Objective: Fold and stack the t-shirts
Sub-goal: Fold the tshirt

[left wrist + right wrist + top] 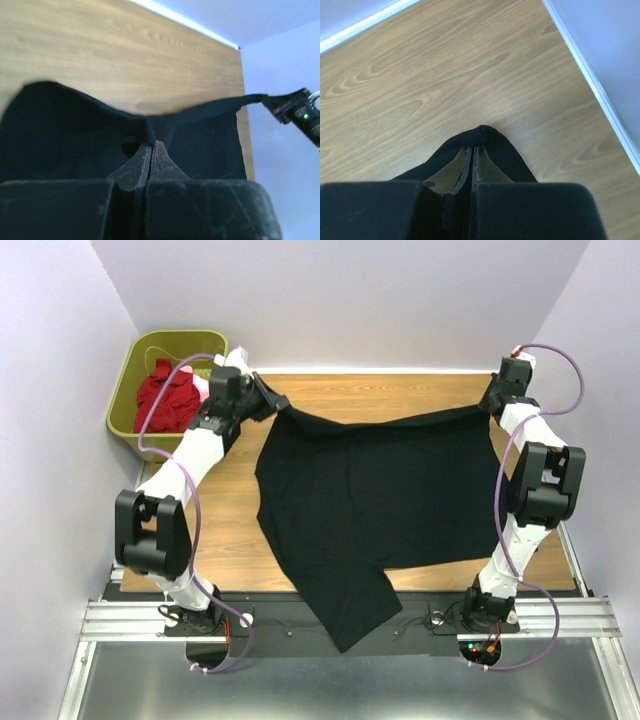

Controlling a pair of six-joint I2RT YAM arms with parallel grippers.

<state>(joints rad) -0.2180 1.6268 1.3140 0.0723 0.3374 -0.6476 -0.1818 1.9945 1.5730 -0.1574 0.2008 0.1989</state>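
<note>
While both arms hold the black t-shirt (370, 505) taut across the table (228, 540), one part hanging off the near edge | left gripper (272, 400) and right gripper (488, 406) each clamped tight on a far corner | best: keep tension even, lower together | only overhead shows the dark red shirt (165, 400) in the basket (122, 390); wrist views confirm pinched cloth.

One black t-shirt (370, 490) on one worktop (225, 530). One olive-green basket (128, 365) at far left, with one dark red heap (165, 400) and one pink scrap (203, 388) inside; number of shirts in there impossible to tell. Two end effectors: left end effector (152, 145) and right end effector (471, 148).
</note>
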